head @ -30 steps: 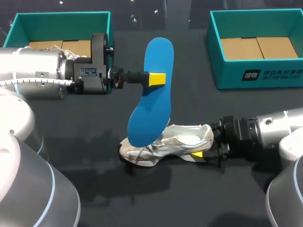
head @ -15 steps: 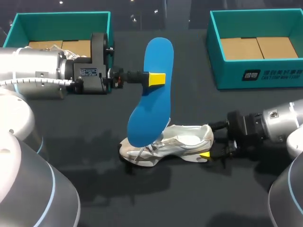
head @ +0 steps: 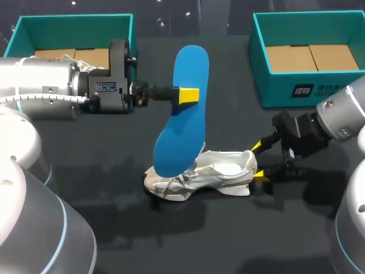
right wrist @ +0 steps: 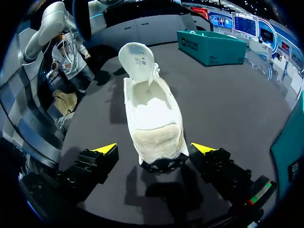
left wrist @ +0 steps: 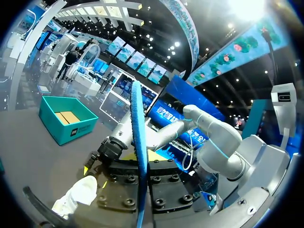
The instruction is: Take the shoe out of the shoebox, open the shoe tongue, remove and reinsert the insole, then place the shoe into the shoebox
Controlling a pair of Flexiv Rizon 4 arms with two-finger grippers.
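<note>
My left gripper is shut on a blue insole and holds it upright over the middle of the table, its lower end well above the shoe. In the left wrist view the insole stands edge-on between my left gripper's fingers. The white shoe lies on the table, tongue standing upright. My right gripper is open just behind the heel, touching nothing. In the right wrist view the shoe points away from my right gripper, and its heel sits level with the yellow tips.
A teal shoebox stands at the back left, partly behind my left arm. A second teal shoebox stands at the back right, close above my right arm. One teal box shows beyond the shoe in the right wrist view.
My right gripper has spread off the shoe's heel, drawn back to the right and lifted a little. The left arm and the insole have not moved.
</note>
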